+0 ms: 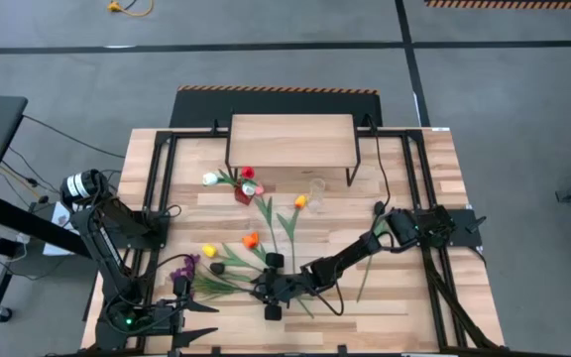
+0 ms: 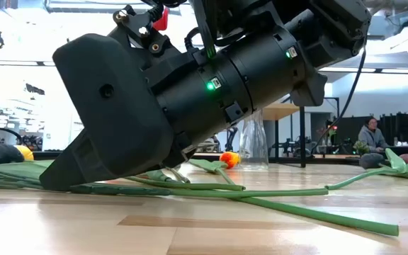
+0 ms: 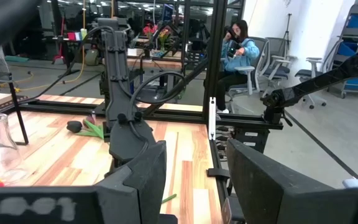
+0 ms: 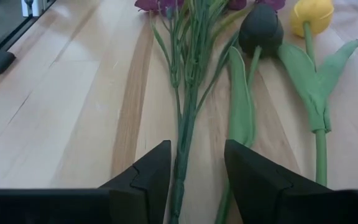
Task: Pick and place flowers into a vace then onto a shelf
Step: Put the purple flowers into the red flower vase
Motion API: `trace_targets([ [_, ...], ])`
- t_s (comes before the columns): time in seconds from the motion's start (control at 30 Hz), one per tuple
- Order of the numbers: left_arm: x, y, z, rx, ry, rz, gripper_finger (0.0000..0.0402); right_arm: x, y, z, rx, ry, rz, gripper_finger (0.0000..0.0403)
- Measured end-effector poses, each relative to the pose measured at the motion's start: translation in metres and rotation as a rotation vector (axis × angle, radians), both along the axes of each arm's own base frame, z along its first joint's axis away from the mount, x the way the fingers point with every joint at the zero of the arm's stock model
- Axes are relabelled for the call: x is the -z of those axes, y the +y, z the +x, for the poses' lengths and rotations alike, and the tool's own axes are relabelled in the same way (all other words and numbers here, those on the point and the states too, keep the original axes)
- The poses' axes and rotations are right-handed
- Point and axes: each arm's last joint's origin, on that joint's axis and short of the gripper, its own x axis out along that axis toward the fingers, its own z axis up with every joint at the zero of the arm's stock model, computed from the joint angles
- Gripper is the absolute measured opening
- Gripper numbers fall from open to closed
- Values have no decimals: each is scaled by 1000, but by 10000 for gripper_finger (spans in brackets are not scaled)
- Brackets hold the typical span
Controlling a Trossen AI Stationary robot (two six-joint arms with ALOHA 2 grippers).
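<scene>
Plank tabletop (image 4: 55, 112), purple sprig stem (image 4: 182, 149) between right gripper (image 4: 194, 171) fingers (image 4: 148, 174)

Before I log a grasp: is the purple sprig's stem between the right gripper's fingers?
Yes, the purple sprig's stem runs between the right gripper's open fingers.

Even overhead light falls on the desk (image 1: 404, 297), with soft shadows. At table height the windows behind glare white and the near right claw (image 2: 112, 152) is a dark silhouette. Wrist pictures blur close in.
</scene>
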Motion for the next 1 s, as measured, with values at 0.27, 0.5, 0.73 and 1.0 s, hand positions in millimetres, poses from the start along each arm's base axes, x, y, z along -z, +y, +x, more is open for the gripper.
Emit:
trace_targets([
  [0.27,0,0,0,0,0,0,158,0,10,-3,-63,-8,-37,146],
  [0.5,0,0,0,1,0,-1,158,1,10,-4,-70,18,-47,146],
  [0.73,0,0,0,1,0,-1,158,3,10,-5,-81,46,-54,146],
  [1.0,0,0,0,0,0,-5,158,4,10,-6,-76,58,-59,116],
])
